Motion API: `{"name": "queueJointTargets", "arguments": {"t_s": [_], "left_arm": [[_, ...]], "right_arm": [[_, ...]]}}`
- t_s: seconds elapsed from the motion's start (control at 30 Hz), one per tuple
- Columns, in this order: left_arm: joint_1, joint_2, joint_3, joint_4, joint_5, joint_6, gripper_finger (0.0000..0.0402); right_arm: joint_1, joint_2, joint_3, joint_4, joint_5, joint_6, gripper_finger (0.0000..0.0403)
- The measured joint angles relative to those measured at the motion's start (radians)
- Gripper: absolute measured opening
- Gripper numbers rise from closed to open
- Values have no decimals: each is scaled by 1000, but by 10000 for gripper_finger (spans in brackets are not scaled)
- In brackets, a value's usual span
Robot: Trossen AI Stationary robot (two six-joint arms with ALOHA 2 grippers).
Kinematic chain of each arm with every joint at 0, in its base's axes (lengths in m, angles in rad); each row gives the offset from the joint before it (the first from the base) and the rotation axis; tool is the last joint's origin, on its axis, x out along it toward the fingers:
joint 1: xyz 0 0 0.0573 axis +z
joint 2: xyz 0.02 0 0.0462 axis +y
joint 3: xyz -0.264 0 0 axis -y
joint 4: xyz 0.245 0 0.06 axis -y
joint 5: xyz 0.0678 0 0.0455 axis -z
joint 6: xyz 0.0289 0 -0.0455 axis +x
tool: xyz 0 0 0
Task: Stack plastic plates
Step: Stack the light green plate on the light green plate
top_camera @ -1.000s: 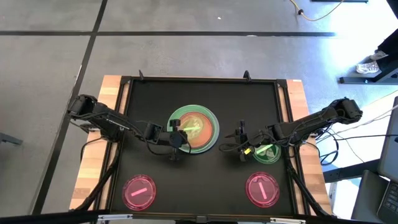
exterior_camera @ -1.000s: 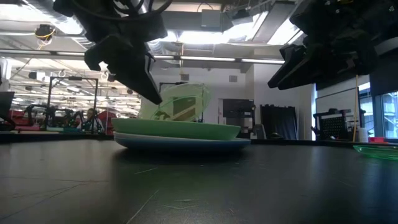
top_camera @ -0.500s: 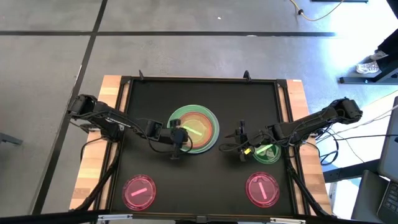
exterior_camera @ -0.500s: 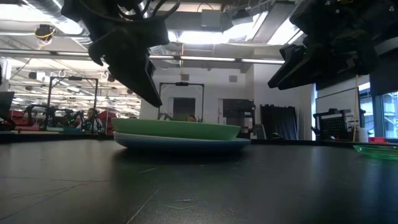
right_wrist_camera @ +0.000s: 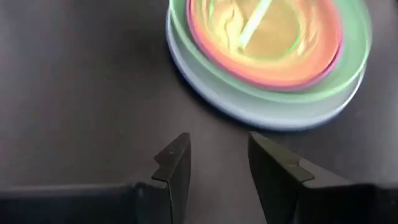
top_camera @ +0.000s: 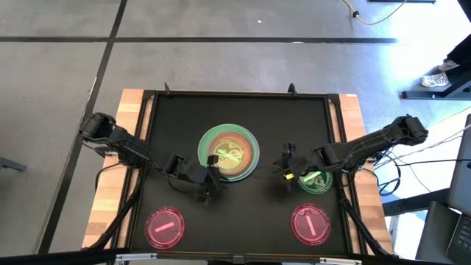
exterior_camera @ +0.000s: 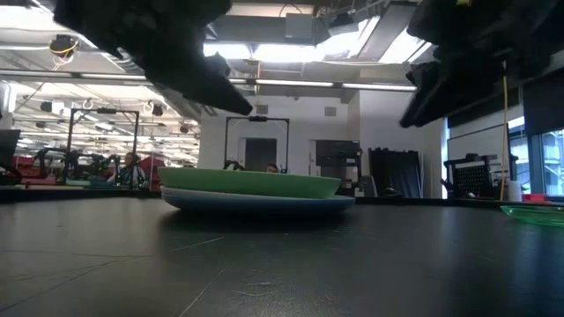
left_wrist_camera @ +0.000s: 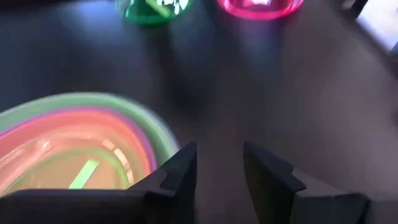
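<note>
A stack of plastic plates sits at the table's middle: blue at the bottom, then green, magenta and orange, with a small translucent green plate lying flat on top. My left gripper hovers open just off the stack's near-left rim, holding nothing. My right gripper hangs open to the right of the stack, also holding nothing. Another small translucent green plate lies flat on the mat under my right arm.
Two pink-red translucent plates lie flat near the table's front edge, left and right. The black mat is bordered by a raised frame and wooden table edges. In the low view the stack stands low on the mat.
My left gripper has let go of the small translucent green plate. The plate leaned tilted on the stack and now lies flat on top. The gripper has drawn back toward the table's near edge, off the stack's rim.
</note>
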Motion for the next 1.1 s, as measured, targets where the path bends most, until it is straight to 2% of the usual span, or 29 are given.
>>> {"name": "queueJointTargets", "arguments": {"t_s": [0.13,0.23,0.43,0.77,0.97,1.1], "left_arm": [[-31,0,-63,151,-4,-39,117],[-49,0,-80,205,-15,-56,113],[-67,0,-78,206,-92,-58,110],[-65,0,-77,203,-119,-56,110],[-65,0,-77,202,-119,-58,110],[-65,0,-77,202,-118,-58,110]], "right_arm": [[63,22,81,-204,-40,152,150],[93,50,121,-360,-111,269,150],[89,125,142,-444,-322,455,150],[87,294,141,-586,-356,487,150],[88,340,141,-568,-332,516,150],[86,371,141,-590,-272,538,150]]}}
